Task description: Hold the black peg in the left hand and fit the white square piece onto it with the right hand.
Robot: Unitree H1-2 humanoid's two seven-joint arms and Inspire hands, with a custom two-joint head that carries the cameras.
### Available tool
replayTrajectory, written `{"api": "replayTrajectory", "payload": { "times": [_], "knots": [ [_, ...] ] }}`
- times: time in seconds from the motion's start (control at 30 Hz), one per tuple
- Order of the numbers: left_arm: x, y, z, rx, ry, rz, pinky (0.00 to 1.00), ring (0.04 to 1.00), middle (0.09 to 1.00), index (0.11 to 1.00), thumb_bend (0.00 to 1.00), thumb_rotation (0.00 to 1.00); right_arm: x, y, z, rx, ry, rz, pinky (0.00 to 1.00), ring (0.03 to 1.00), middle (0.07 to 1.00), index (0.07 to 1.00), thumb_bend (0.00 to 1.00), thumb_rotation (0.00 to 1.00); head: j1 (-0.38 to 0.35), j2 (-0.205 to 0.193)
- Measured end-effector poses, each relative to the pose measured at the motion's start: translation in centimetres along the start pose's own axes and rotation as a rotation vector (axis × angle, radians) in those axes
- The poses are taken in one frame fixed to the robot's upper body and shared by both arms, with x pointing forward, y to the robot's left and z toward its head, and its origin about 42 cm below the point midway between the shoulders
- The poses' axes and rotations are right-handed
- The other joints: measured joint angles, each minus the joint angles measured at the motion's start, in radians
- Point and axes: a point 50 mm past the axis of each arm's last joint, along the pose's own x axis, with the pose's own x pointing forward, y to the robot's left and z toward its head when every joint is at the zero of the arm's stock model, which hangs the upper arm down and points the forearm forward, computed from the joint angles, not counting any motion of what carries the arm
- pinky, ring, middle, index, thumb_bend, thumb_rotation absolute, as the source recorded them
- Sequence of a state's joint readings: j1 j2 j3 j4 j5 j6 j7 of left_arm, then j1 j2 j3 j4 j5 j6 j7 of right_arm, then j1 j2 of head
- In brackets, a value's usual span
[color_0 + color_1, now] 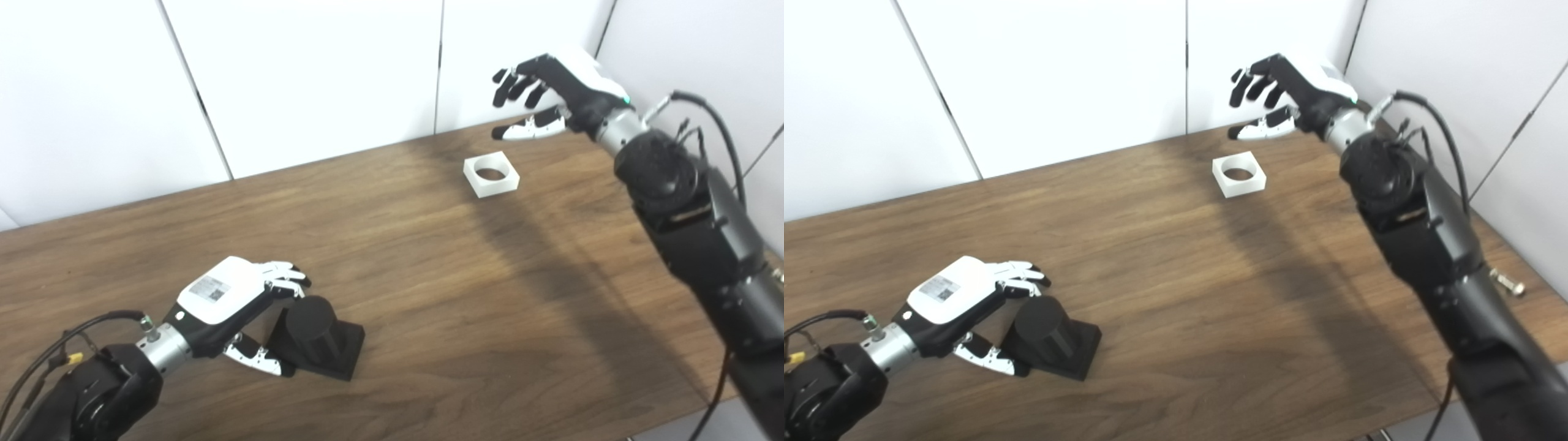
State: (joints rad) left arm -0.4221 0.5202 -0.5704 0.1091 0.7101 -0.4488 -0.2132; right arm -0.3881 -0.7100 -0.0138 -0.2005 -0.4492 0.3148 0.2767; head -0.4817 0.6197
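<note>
The black peg (315, 334), a round post on a square base, stands on the wooden table (429, 294) at the front left. My left hand (236, 306) is open right beside it on its left, fingers over the post and thumb by the base, not closed on it. The white square piece (491, 174) with a round hole lies flat at the back right. My right hand (545, 95) is open in the air just behind and above it, fingers spread, not touching it. Both also show in the right eye view: the peg (1048, 337) and the white piece (1239, 174).
White wall panels (306, 79) stand close behind the table's back edge. The table's right edge runs under my right arm (692, 214). A small metal fitting on that arm shows near that edge.
</note>
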Motion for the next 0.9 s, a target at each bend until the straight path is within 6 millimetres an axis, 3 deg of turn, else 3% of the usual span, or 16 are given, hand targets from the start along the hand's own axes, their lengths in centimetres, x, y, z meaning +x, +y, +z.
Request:
{"api": "replayTrajectory", "payload": {
  "times": [0.17, 0.2, 0.33, 0.7, 0.9],
  "knots": [
    [-0.1, -0.3, -0.3, -0.010, -0.004, 0.009, 0.66, 0.834, 0.800, 0.488, 0.52, 0.06, 1.5, 0.0, -1.8, -0.102, 0.069, 0.096, 0.61, 0.778, 0.814, 0.498, 0.51, 0.15, -0.017, -0.011],
    [-0.1, -0.4, -0.3, -0.008, -0.009, 0.013, 0.65, 0.833, 0.801, 0.488, 0.52, 0.06, 1.6, 0.2, -2.1, -0.113, 0.080, 0.118, 0.63, 0.807, 0.835, 0.660, 0.57, 0.19, -0.017, -0.011],
    [-0.3, -0.4, -0.4, -0.001, -0.016, 0.012, 0.65, 0.834, 0.806, 0.488, 0.52, 0.06, 2.8, 0.8, -2.3, -0.166, 0.105, 0.220, 0.67, 0.874, 0.912, 0.878, 0.64, 0.24, -0.003, -0.005],
    [-0.4, -0.4, -0.3, -0.002, -0.014, 0.011, 0.65, 0.839, 0.809, 0.489, 0.52, 0.06, 8.3, 2.4, -2.0, -0.272, 0.225, 0.354, 0.67, 0.874, 0.938, 0.914, 0.67, 0.26, 0.018, -0.002],
    [-0.6, -0.4, -0.3, -0.005, -0.010, 0.014, 0.65, 0.843, 0.804, 0.489, 0.52, 0.06, 9.4, 3.9, -2.1, -0.236, 0.276, 0.415, 0.70, 0.915, 0.975, 0.954, 0.69, 0.23, 0.023, 0.000]
  ]
}}
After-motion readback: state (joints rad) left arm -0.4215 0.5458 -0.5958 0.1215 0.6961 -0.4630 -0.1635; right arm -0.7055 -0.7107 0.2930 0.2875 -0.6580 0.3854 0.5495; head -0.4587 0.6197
